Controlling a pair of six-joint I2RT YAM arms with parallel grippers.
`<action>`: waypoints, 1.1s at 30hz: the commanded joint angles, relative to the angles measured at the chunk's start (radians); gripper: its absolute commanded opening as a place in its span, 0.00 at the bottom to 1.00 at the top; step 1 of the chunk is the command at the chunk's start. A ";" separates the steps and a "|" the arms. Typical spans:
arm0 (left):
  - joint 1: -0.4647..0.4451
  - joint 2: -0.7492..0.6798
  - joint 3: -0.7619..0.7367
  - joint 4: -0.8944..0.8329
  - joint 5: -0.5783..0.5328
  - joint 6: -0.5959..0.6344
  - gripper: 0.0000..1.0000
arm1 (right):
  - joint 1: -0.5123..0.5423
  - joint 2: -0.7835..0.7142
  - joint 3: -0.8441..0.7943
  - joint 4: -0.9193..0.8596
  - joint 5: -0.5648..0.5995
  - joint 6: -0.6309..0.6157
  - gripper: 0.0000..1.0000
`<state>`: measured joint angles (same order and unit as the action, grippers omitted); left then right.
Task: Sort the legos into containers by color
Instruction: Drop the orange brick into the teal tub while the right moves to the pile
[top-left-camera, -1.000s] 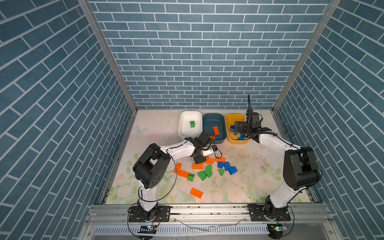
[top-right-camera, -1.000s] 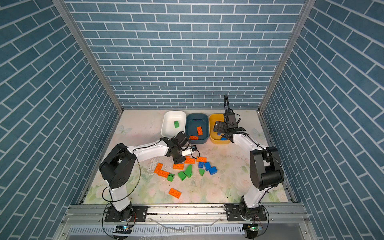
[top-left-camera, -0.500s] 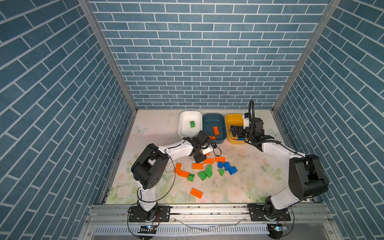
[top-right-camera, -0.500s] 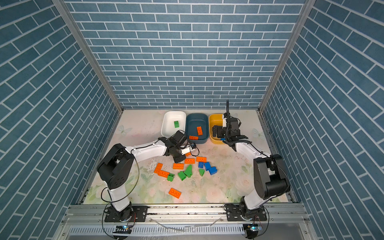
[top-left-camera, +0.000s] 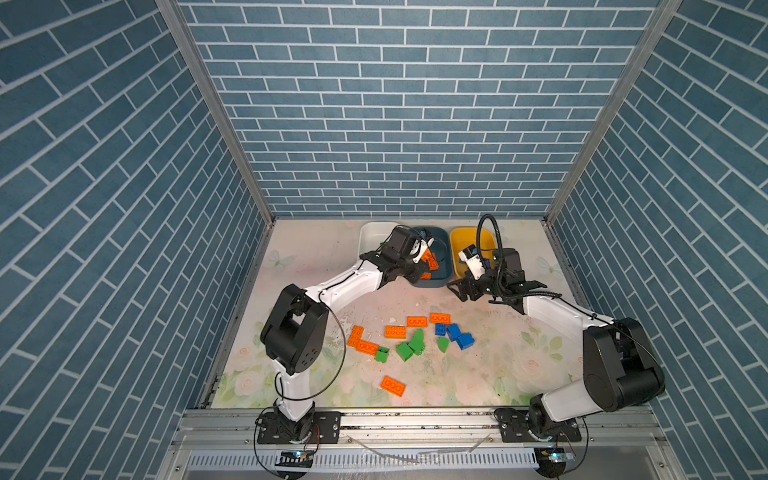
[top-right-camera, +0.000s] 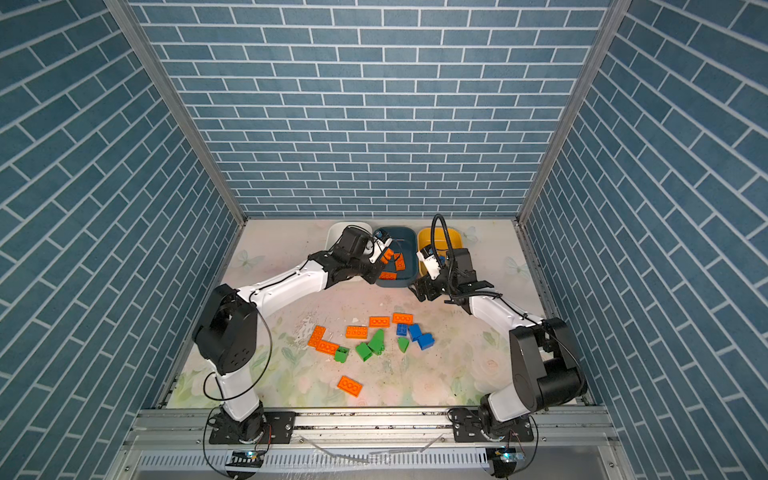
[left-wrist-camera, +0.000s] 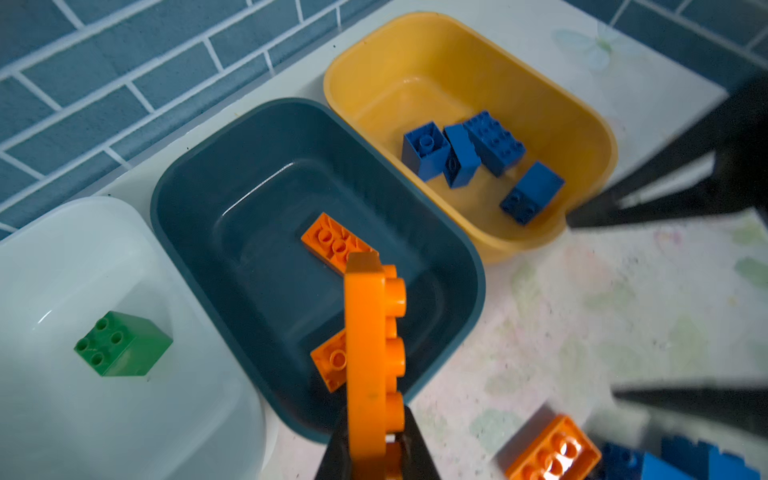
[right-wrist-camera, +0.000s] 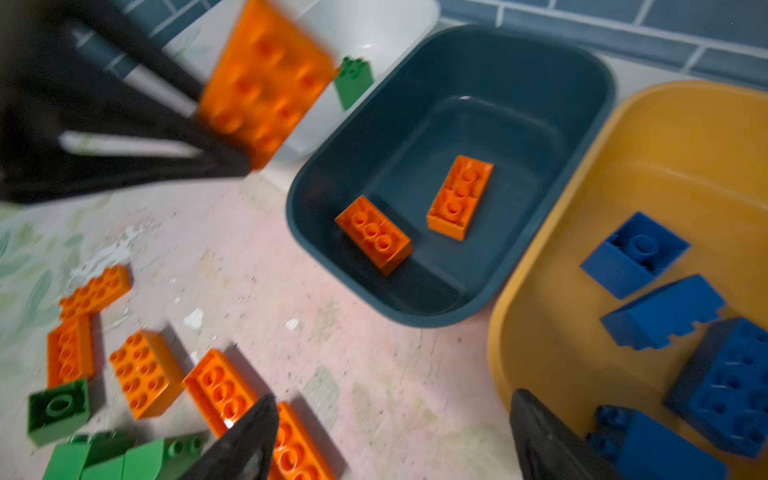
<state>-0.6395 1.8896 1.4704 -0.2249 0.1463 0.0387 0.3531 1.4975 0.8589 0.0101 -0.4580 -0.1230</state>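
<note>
table (top-left-camera: 316, 266): flowered mat walled on three sides, with wide bare room near and far-left.
containers: white tub (left-wrist-camera: 104, 203), teal tub (left-wrist-camera: 199, 166) and yellow tub (left-wrist-camera: 395, 62) stand left to right along the far wall, rims touching or nearly so.
left gripper (left-wrist-camera: 374, 440): clamped on one short end of the held orange plate (left-wrist-camera: 370, 332), which stands on edge above the teal tub's near rim.
right gripper (right-wrist-camera: 392, 411): jaws apart with nothing between them, over the mat just near of the teal and yellow tubs.
sorted legos: orange plates (right-wrist-camera: 460, 197) in teal, blue blocks (left-wrist-camera: 492, 141) in yellow, one green block (left-wrist-camera: 122, 345) in white.
loose legos: loose orange plates (top-left-camera: 395, 331), loose green blocks (top-left-camera: 404, 351) and loose blue blocks (top-left-camera: 454, 331) cluster mid-mat.
handling: the legos are likely light, stiff and smooth-sided. Flat opposite faces suit the pads best, and sloped green faces may slip.
clearance: the grippers are near each other at the teal tub's near edge. The rims are the only edges to clear.
</note>
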 joint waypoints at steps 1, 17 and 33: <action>0.006 0.097 0.121 -0.023 -0.030 -0.154 0.03 | 0.029 -0.008 0.005 -0.089 -0.069 -0.166 0.84; 0.089 0.431 0.579 -0.296 0.109 -0.500 0.25 | 0.163 0.072 0.089 -0.354 -0.082 -0.414 0.80; 0.096 0.289 0.528 -0.296 0.156 -0.496 0.80 | 0.259 0.160 0.194 -0.468 0.056 -0.520 0.77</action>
<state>-0.5453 2.2658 2.0151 -0.5190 0.3000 -0.4614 0.5968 1.6386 0.9970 -0.4088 -0.4400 -0.5583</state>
